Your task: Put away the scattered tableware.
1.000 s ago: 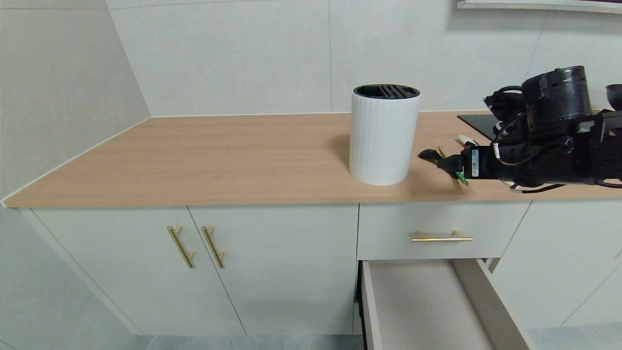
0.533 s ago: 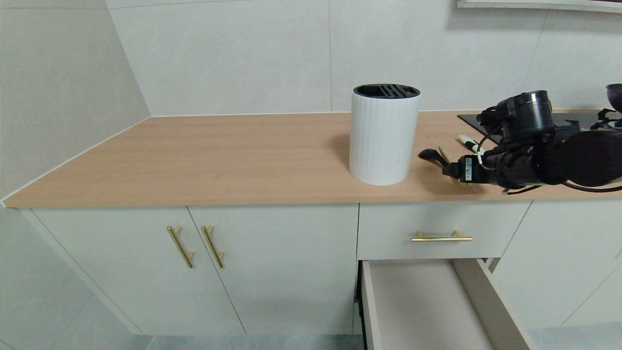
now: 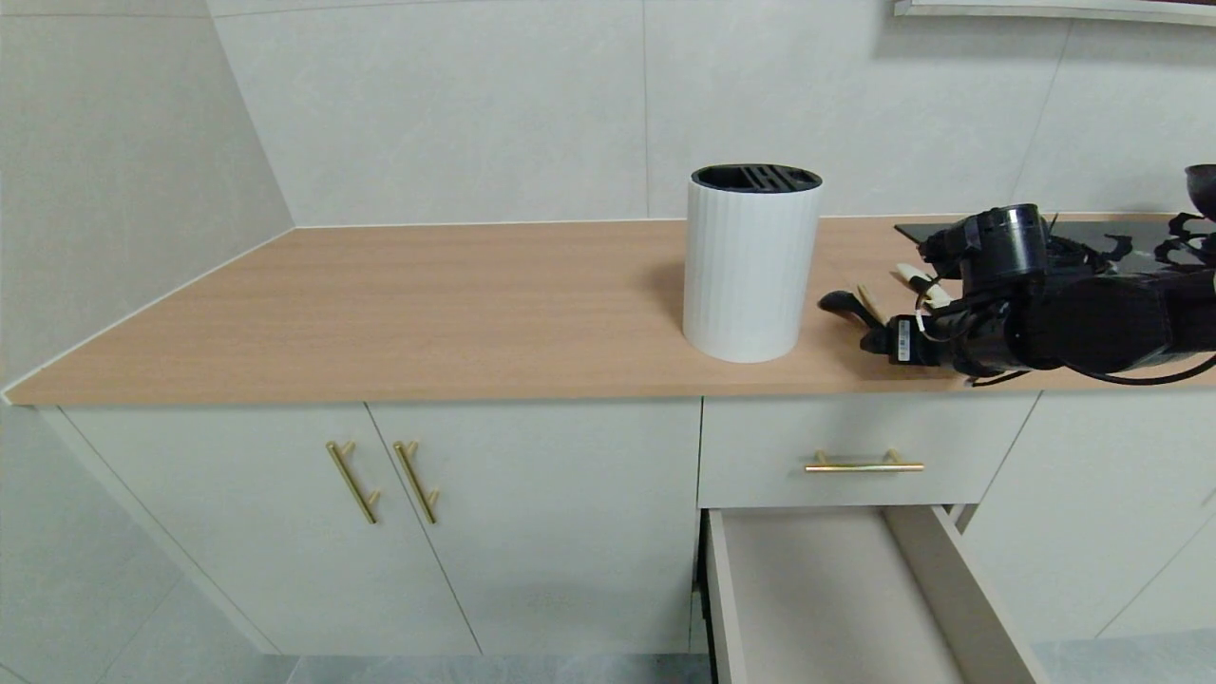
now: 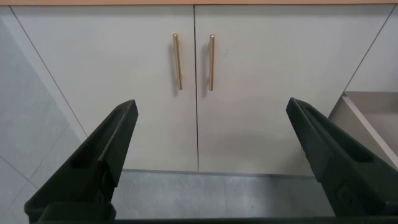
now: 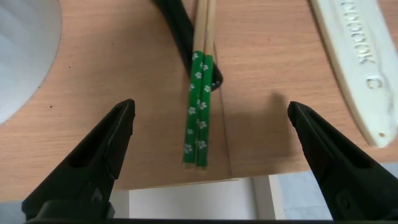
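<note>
Jaws of right gripper (image 5: 210,115) lower now, wide over chopsticks (image 5: 200,81).

On the bench (image 3: 427,304), the holder (image 3: 751,266) stands left of the chopsticks (image 5: 200,106), which lie over a spoon (image 5: 177,37) near the front edge. Below them, a drawer (image 3: 715,589) stands open.

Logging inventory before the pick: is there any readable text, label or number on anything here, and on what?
White utensil handle: raised lettering, too blurred and cut off to read.
Sticker on the right arm: print too small to read.
Chopsticks: flower pattern only, no text.
</note>
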Available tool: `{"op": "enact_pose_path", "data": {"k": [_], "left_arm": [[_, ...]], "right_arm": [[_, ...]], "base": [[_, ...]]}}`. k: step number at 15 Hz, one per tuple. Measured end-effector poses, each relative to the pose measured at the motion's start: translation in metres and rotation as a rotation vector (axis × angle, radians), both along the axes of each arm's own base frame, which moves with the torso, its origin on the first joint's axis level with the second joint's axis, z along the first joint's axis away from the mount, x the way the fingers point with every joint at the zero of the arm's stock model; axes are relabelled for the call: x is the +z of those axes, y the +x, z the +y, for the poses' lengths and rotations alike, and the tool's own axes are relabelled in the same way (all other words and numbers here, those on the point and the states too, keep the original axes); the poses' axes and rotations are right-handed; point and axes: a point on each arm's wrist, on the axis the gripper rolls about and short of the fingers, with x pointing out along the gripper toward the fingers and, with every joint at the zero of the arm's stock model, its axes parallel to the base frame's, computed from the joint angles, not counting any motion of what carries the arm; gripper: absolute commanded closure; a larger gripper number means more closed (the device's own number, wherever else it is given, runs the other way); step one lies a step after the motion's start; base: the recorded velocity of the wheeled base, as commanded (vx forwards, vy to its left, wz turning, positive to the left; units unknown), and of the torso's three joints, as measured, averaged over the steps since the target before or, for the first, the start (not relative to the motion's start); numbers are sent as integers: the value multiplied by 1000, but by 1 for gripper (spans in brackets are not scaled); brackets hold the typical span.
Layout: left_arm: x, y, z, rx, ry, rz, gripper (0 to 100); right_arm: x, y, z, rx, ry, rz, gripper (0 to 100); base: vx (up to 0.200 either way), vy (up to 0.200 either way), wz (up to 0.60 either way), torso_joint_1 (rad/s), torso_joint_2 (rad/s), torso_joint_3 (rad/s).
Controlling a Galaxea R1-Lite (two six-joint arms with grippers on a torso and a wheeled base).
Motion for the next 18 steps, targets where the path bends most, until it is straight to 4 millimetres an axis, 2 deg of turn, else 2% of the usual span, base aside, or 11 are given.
{"op": "enact_pose_path", "data": {"k": [3,4,14,16,18], "left_arm": [[0,0,0,0,0,0,0],[0,0,0,0,0,0,0],[0,0,0,0,0,0,0],[0,0,0,0,0,0,0],[0,0,0,0,0,0,0]], "right_arm": [[-2,1,0,-1,-1,7,0],[-3,2,0,0,-2,9,100],[0,-1,0,1,1,3,100],[8,-7,-1,0,6,-11,100],[20,-22,-3,1,19,-31,100]], "base": [[0,0,0,0,0,0],[0,0,0,0,0,0],[0,0,0,0,0,0],[0,0,0,0,0,0],[0,0,0,0,0,0]]}}
